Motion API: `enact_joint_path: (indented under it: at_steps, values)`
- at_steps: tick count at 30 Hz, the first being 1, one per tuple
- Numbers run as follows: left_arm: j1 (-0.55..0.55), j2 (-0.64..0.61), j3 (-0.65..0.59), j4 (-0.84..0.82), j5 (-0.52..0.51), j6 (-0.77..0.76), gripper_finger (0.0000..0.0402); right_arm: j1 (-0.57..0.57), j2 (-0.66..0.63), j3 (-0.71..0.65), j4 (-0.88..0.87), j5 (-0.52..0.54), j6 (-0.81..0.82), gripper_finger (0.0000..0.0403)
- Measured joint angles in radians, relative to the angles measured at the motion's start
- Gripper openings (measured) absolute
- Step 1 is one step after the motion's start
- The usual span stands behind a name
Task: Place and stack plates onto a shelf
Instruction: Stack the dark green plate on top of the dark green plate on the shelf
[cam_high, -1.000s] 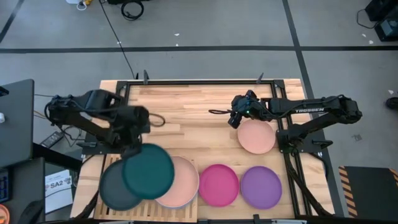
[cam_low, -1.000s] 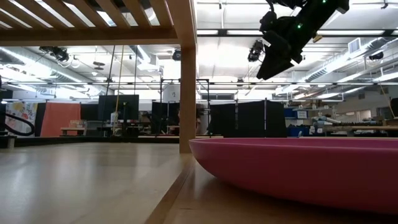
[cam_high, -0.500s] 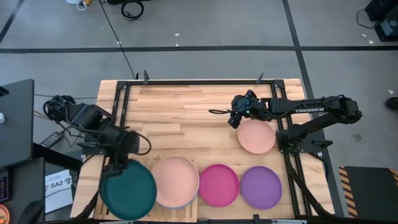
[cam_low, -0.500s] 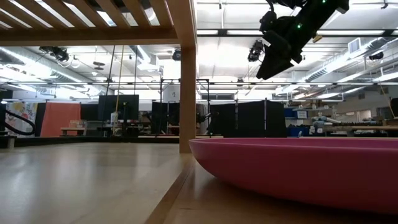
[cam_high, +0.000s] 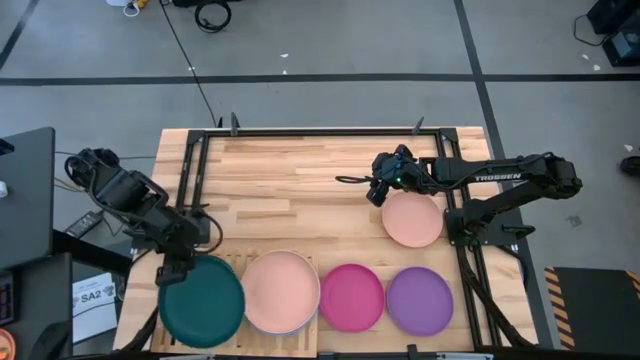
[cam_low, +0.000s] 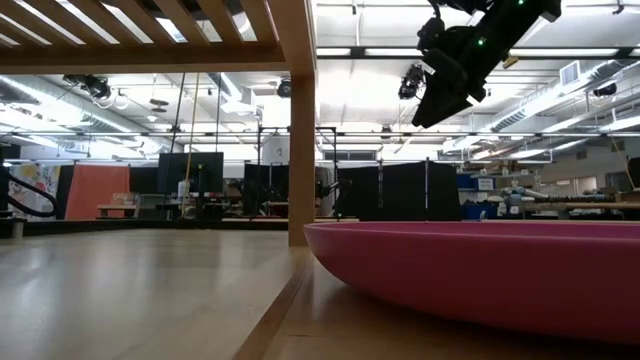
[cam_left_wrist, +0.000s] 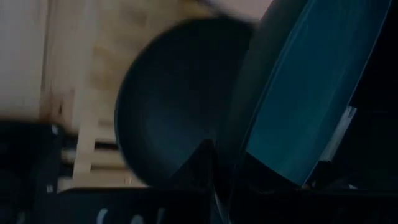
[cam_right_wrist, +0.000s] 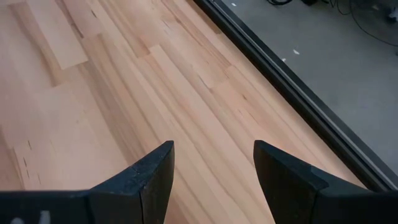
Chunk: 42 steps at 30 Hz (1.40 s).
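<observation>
1. The left gripper (cam_high: 176, 268) sat at the near left corner of the table, clamped on the far rim of the teal plate (cam_high: 203, 312).
2. In the left wrist view the teal plate (cam_left_wrist: 305, 81) stood just above a darker plate (cam_left_wrist: 177, 102), probably the black one, though the dim picture left the colour uncertain; whether the two touched could not be told.
3. Wooden slats of the shelf (cam_left_wrist: 87, 146) showed beside the dark plate, and in the high view a strip of the shelf (cam_high: 232, 262) was visible between the teal plate and a salmon pink plate (cam_high: 282, 292).
4. That salmon pink plate lay just right of the teal one, their rims close together.
5. Farther right along the near edge lay the magenta plate (cam_high: 351, 297) and then the purple plate (cam_high: 419, 301).
6. A second salmon pink plate (cam_high: 412, 219) lay on the bare tabletop (cam_high: 300, 180), right of centre.
7. The right gripper (cam_high: 378, 189) hung above that plate's left rim, its fingers (cam_right_wrist: 146, 177) spread apart and holding nothing.
</observation>
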<state>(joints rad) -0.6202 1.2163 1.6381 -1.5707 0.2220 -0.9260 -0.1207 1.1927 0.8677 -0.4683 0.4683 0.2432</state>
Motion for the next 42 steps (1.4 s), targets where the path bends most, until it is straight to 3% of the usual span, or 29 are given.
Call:
enact_joint_path:
  at_steps: [5,12,23,30,42]
  values:
    - [-0.021,-0.054,-0.127,-0.001,0.069,-0.012,0.0025,0.0,0.0,0.0,0.001,0.0,-0.001,0.0225]
    - [-0.025,-0.126,-0.231,-0.001,0.063,-0.014,0.0025,0.0,0.0,0.0,0.002,0.0,-0.002,0.0225]
    - [-0.025,-0.137,-0.24,0.0,0.008,-0.163,0.0025,0.0,0.0,0.0,0.003,0.0,0.001,0.0225]
    - [-0.025,-0.137,-0.24,0.0,0.003,-0.164,0.0027,0.0,0.0,0.0,0.003,0.0,0.001,0.0225]
    - [-0.025,-0.137,-0.24,0.0,-0.049,-0.216,0.0112,0.0,0.0,0.0,0.003,0.0,0.001,0.0225]
